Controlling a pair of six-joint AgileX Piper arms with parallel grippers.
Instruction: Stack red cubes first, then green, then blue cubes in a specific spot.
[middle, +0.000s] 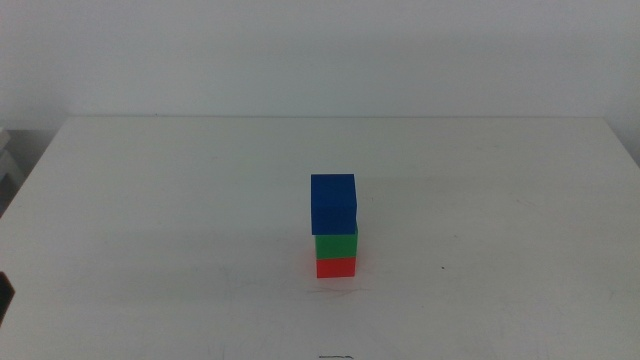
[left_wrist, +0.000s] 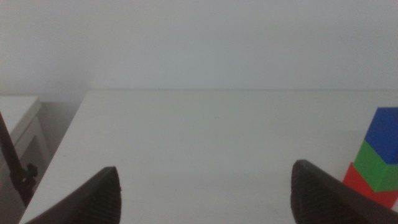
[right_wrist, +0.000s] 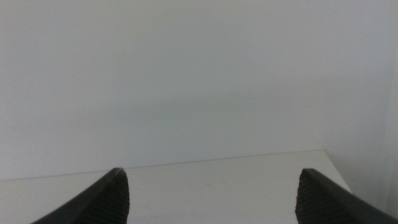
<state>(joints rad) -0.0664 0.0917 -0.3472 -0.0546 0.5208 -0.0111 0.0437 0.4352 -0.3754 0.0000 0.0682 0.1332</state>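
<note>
In the middle view, a stack of three cubes stands near the table's middle. The red cube (middle: 336, 267) is at the bottom, the green cube (middle: 336, 244) sits on it, and the blue cube (middle: 333, 203) is on top, set slightly to the left. The left wrist view shows the same stack at one side: blue (left_wrist: 385, 134), green (left_wrist: 376, 165), red (left_wrist: 364, 186). My left gripper (left_wrist: 205, 177) is open and empty, well away from the stack; only a dark bit of it (middle: 5, 295) shows at the middle view's left edge. My right gripper (right_wrist: 212, 177) is open and empty, out of the middle view.
The white table (middle: 150, 230) reaches a pale wall at the back. White furniture (left_wrist: 18, 124) stands beyond the table's left edge. A small dark speck (middle: 444, 267) lies to the right of the stack.
</note>
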